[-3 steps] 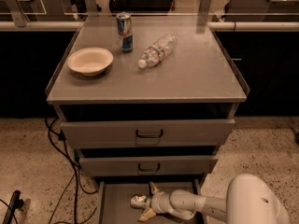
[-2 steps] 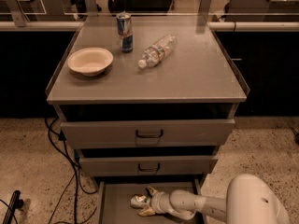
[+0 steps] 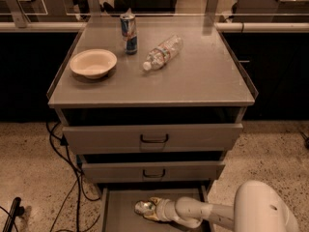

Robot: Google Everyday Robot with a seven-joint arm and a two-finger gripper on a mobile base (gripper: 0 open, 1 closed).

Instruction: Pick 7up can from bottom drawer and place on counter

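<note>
The 7up can [image 3: 142, 207], small and silvery, lies on the floor of the open bottom drawer [image 3: 120, 214] at the frame's lower edge. My gripper [image 3: 150, 210] reaches into that drawer from the right on a white arm [image 3: 207, 211], and its fingers are closed around the can's right end. The counter [image 3: 198, 81] is the flat grey cabinet top above, with low side rims.
On the counter stand a cream bowl [image 3: 93, 63], a taller blue-silver can [image 3: 129, 33] and a clear plastic bottle [image 3: 162, 52] lying on its side. The two upper drawers [image 3: 154, 139] [image 3: 154, 173] overhang the bottom one. Black cables [image 3: 67, 173] run down the floor at the left.
My gripper's fingers, spread above and below the can earlier, have drawn together onto it. The can and arm have hardly shifted.
</note>
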